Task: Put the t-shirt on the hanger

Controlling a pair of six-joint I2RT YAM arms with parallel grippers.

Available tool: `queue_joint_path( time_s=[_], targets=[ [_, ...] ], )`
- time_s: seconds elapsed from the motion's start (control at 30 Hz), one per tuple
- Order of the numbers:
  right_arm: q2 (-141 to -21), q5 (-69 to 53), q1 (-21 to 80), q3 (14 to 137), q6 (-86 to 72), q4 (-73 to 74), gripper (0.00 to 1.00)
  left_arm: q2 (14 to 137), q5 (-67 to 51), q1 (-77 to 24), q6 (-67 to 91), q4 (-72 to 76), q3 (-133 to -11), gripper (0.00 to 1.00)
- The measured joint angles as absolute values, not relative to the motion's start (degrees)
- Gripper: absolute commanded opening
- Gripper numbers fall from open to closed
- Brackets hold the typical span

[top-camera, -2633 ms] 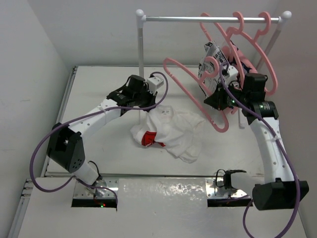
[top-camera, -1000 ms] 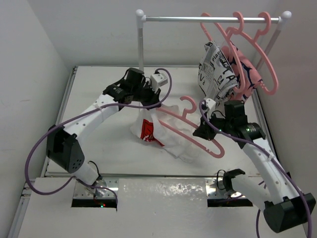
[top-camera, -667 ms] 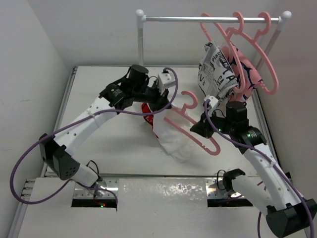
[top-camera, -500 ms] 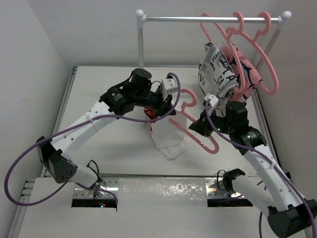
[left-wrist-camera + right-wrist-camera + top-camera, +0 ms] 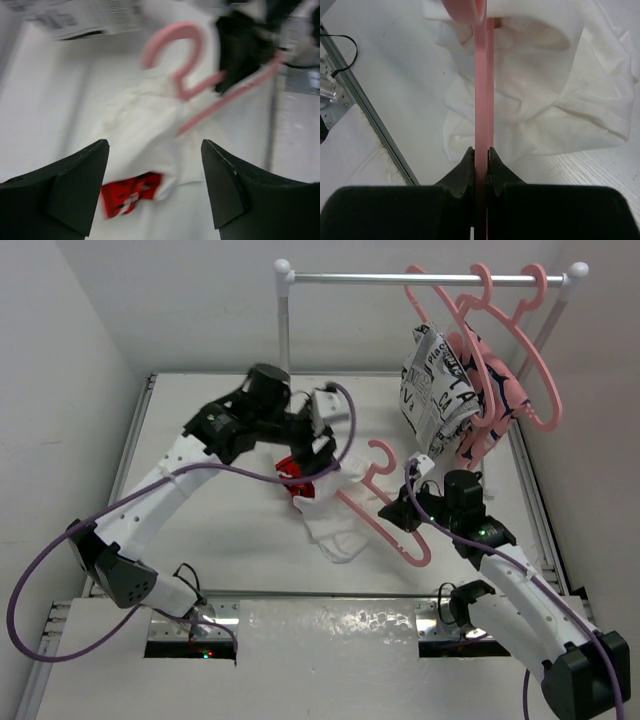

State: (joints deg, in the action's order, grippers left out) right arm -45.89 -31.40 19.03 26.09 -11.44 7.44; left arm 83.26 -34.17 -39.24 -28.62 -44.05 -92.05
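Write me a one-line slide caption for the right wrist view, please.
Right end effector shut on a salmon-pink plastic hanger reaching over the crumpled white cloth t-shirt.

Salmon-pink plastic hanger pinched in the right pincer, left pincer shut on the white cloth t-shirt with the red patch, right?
No: the left pincer stands open above the white cloth t-shirt, as the left wrist view shows. The right pincer does pinch the salmon-pink plastic hanger.

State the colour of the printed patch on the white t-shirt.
Bright red patch, clearest in the left wrist view.
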Motion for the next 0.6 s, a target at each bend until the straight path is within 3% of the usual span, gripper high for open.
queue_joint_path(
  time_s=[0.17,0.2,0.33,0.37,0.47,0.6],
  targets=[
    [-45.2,-29.8,19.3,24.0,-12.8,3.8,0.0,82.0,-27.1,-28.1,-30.8,-40.6,-92.5,0.52],
    [-45.2,-29.5,19.3,23.9,-13.3,2.9,0.0,81.3,-25.6,-27.6,-30.0,-39.5,-90.3,0.51],
    [-45.5,-28.1,19.3,23.1,-15.0,-0.4,0.0,80.1,-22.3,-31.7,-25.7,-37.9,-78.0,0.6],
    [-45.6,-27.9,19.3,22.7,-15.4,-1.2,0.0,80.2,-21.3,-33.5,-24.6,-37.3,-74.8,0.67],
    [-45.9,-27.4,19.3,22.0,-16.7,-2.0,0.0,81.2,-18.6,-38.6,-20.0,-35.7,-67.3,0.7],
    [-45.8,-27.3,19.4,21.7,-17.8,-2.9,0.0,85.3,-15.5,-40.0,-15.6,-32.2,-66.6,0.72]
  ],
)
